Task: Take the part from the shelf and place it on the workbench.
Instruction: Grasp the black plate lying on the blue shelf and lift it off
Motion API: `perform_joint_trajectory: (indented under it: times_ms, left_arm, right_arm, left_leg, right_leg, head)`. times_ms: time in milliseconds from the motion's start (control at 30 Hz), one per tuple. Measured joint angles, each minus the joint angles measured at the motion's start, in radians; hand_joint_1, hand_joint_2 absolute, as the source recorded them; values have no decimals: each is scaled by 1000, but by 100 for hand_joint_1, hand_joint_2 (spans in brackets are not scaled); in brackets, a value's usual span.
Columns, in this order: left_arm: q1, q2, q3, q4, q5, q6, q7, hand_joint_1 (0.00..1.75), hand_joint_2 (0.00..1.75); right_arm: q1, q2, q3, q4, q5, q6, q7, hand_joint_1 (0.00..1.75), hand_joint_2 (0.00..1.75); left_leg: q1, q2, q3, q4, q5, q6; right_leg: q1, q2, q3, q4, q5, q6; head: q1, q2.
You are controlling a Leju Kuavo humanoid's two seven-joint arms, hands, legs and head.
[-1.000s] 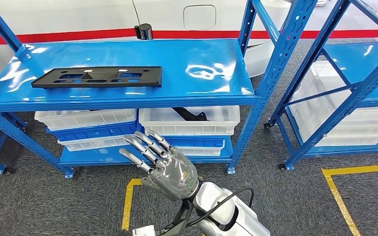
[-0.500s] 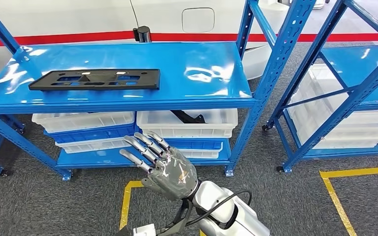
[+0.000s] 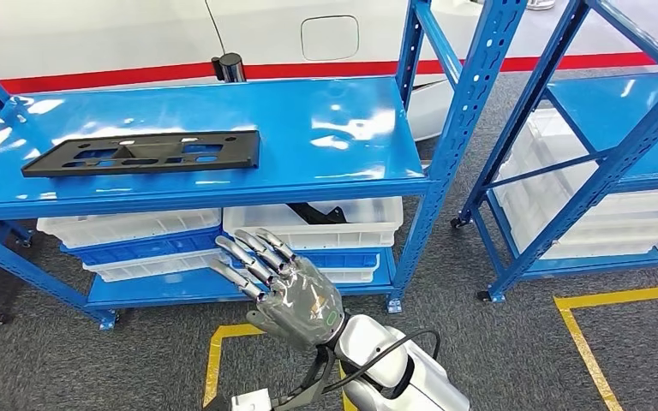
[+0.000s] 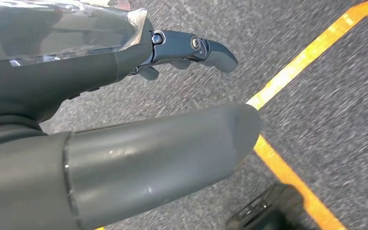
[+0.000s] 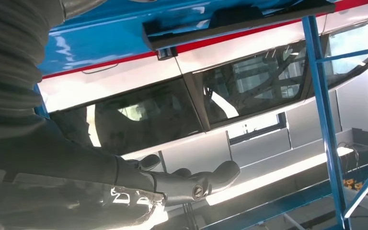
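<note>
Nearest me, my right hand (image 3: 290, 287) is raised in front of my body, fingers spread apart and holding nothing; its wrist view looks across the top surface of the shelf and the part. My left hand (image 4: 124, 96) hangs low over the grey carpet (image 4: 316, 86) and a yellow floor line (image 4: 292, 76), thumb and fingers apart, nothing in it.

Below and beyond the right hand, white bins (image 3: 308, 224) sit on the lower level of the blue rack, one with a dark item in it that I cannot identify.

Above them, the part (image 3: 141, 152), a flat black plate with cut-outs, lies flat on the top shelf (image 3: 326, 128), toward its left end and near the front edge. It is untouched and well apart from my right hand. Behind the rack stands a white body panel with a red stripe (image 3: 308, 68). A second blue rack (image 3: 617, 128) stands to the right.

Change noted: over the last second the whole view has slid, with rack and part moving left and slightly down in frame together. I judge that as my own camera turning or stepping, not the part moving. My right hand keeps the same pose throughout.

Assessment: approach phase only. The reach to the part has not begun, and the part lies left of my right hand's line.
</note>
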Motion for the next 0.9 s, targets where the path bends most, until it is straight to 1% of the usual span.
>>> perform_joint_trajectory:
  times_ms: [33, 67, 133, 167, 200, 233, 267, 300, 333, 367, 400, 433, 467, 500, 533, 600, 633, 667, 700, 733, 767, 800, 833, 867, 900]
  left_arm:
    - [0, 0, -3, 0, 0, 1, 1, 0, 0]
    - [0, -1, -6, -1, 0, 1, 2, 0, 0]
    - [1, -2, -10, -3, 1, 2, 4, 0, 0]
    - [1, -2, -12, -4, 3, 2, 5, 0, 0]
    - [1, -3, -15, -6, 6, 3, 6, 0, 0]
    - [2, -4, -19, -8, 11, 3, 7, 0, 0]
    - [2, -4, -24, -9, 15, 3, 9, 0, 0]
    - [3, -5, -29, -9, 19, 2, 10, 0, 0]
    - [5, -5, -33, -9, 23, 2, 12, 0, 0]
    - [7, -5, -37, -10, 26, 2, 13, 0, 0]
    - [8, -6, -40, -10, 29, 3, 14, 0, 0]
    - [9, -6, -43, -10, 32, 3, 14, 0, 0]
    - [9, -6, -46, -10, 35, 4, 14, 0, 0]
    - [10, -7, -49, -10, 37, 4, 14, 0, 0]
    - [10, -7, -53, -10, 40, 5, 14, 0, 0]
    - [10, -7, -60, -11, 44, 5, 14, 0, 0]
    - [10, -7, -63, -12, 47, 5, 14, 0, 0]
    - [9, -8, -66, -14, 48, 5, 15, 0, 0]
    - [9, -9, -69, -16, 49, 5, 15, 0, 0]
    - [9, -9, -71, -18, 50, 5, 15, 0, 0]
    - [10, -9, -72, -18, 50, 5, 16, 0, 0]
    - [11, -9, -74, -18, 50, 4, 16, 0, 0]
    - [12, -8, -75, -18, 50, 4, 16, 0, 0]
    - [12, -8, -77, -18, 50, 4, 17, 0, 0]
    - [13, -7, -77, -18, 50, 4, 17, 0, 0]
  right_arm:
    - [0, 0, 0, 0, 0, 0, 0, 0, 175]
    - [1, -1, 0, 0, 0, 0, 0, 0, 175]
    - [1, -1, 0, -1, -3, 0, 1, 0, 175]
    - [1, -2, -1, -1, -6, 0, 1, 0, 131]
    - [0, -2, -1, -2, -10, 0, 2, 0, 87]
    - [2, -3, -2, -2, -14, 1, 3, 0, 44]
    - [4, -5, -2, -2, -18, 2, 4, 0, 0]
    - [8, -6, -3, -2, -22, 3, 5, 0, 0]
    - [11, -9, -3, -2, -26, 4, 5, 0, 0]
    - [14, -10, -3, -2, -29, 4, 5, 0, 0]
    - [15, -11, -4, -2, -32, 4, 5, 0, 0]
    - [15, -11, -4, -2, -34, 4, 5, 0, 0]
    - [15, -11, -5, -2, -36, 4, 5, 0, 0]
    - [15, -11, -6, -2, -39, 4, 5, 0, 0]
    - [15, -11, -6, -2, -41, 3, 5, 0, 0]
    - [16, -11, -8, -2, -45, 2, 4, 0, 0]
    - [17, -10, -10, -2, -46, 2, 3, 0, 0]
    - [18, -10, -11, -3, -47, 1, 2, 0, 0]
    - [18, -8, -12, -3, -48, 0, 2, 0, 0]
    - [19, -7, -12, -4, -48, 0, 0, 0, 0]
    - [19, -6, -12, -4, -49, 0, 0, 0, 0]
    - [21, -6, -12, -4, -49, 0, -1, 0, 0]
    - [23, -6, -12, -4, -49, 0, -2, 0, 0]
    - [25, -6, -12, -3, -49, 0, -2, 0, 0]
    - [26, -6, -12, -3, -49, 0, -2, 0, 0]
  left_leg:
    - [-3, -1, 10, -23, 2, 3]
    - [-7, -2, 13, -27, -5, 6]
    - [-6, -3, 21, -38, -5, 17]
    - [-4, -2, 28, -44, -4, 23]
    - [-2, -2, 35, -50, -4, 29]
    - [-1, -1, 41, -54, -5, 35]
    - [-2, 0, 44, -55, -9, 39]
    - [-2, -1, 47, -55, -12, 42]
    - [-3, -1, 51, -55, -17, 44]
    - [-3, -2, 56, -54, -21, 44]
    - [-3, -4, 64, -54, -27, 42]
    - [-3, -4, 73, -54, -33, 40]
    - [-6, -5, 81, -54, -41, 36]
    - [-8, -5, 87, -53, -48, 32]
    - [-10, -5, 91, -54, -54, 27]
    - [-10, -5, 96, -57, -62, 17]
    - [-8, -4, 97, -55, -66, 12]
    - [-6, -3, 93, -43, -75, 7]
    - [-4, -3, 78, -10, -91, 1]
    - [-2, -3, 50, 43, -112, -5]
    - [0, -2, 12, 110, -137, -10]
    - [3, -2, -31, 177, -156, -15]
    - [6, -2, -66, 222, -159, -19]
    - [10, -2, -86, 231, -143, -22]
    - [13, -2, -86, 203, -107, -24]
  right_leg:
    - [2, 0, 0, -1, -3, 5]
    - [4, 0, 0, -3, -4, 11]
    - [4, -2, 1, -4, -8, 21]
    - [5, -4, -4, 9, -15, 24]
    - [6, -7, -21, 41, -28, 24]
    - [6, -9, -52, 97, -47, 21]
    - [6, -10, -94, 167, -68, 19]
    - [6, -10, -136, 231, -83, 18]
    - [6, -10, -166, 270, -85, 22]
    - [6, -10, -177, 270, -71, 28]
    - [6, -11, -164, 225, -40, 37]
    - [6, -12, -137, 155, -3, 44]
    - [8, -14, -106, 84, 30, 45]
    - [10, -16, -80, 29, 52, 42]
    - [12, -17, -65, 1, 61, 34]
    - [16, -16, -56, -10, 58, 19]
    - [11, -14, -52, -13, 57, 13]
    - [7, -13, -47, -16, 54, 6]
    - [2, -13, -39, -19, 51, -1]
    - [-3, -12, -31, -21, 47, -9]
    - [-3, -13, -25, -21, 41, -15]
    - [-3, -13, -20, -21, 36, -18]
    - [-3, -12, -14, -21, 31, -19]
    - [-4, -10, -7, -20, 25, -17]
    - [-6, -9, 1, -20, 18, -13]
  head:
    - [0, 0]
    - [0, 0]
    - [0, 0]
    - [1, 0]
    - [2, 0]
    - [2, 0]
    - [3, 0]
    - [3, 0]
    - [3, 0]
    - [3, 0]
    - [3, 0]
    - [3, 0]
    - [3, 0]
    - [3, 0]
    - [2, 0]
    - [2, 0]
    - [2, 0]
    - [1, 0]
    - [0, 0]
    - [0, 0]
    - [-1, 0]
    - [-1, 0]
    - [-1, 0]
    - [-1, 0]
    - [-1, 0]
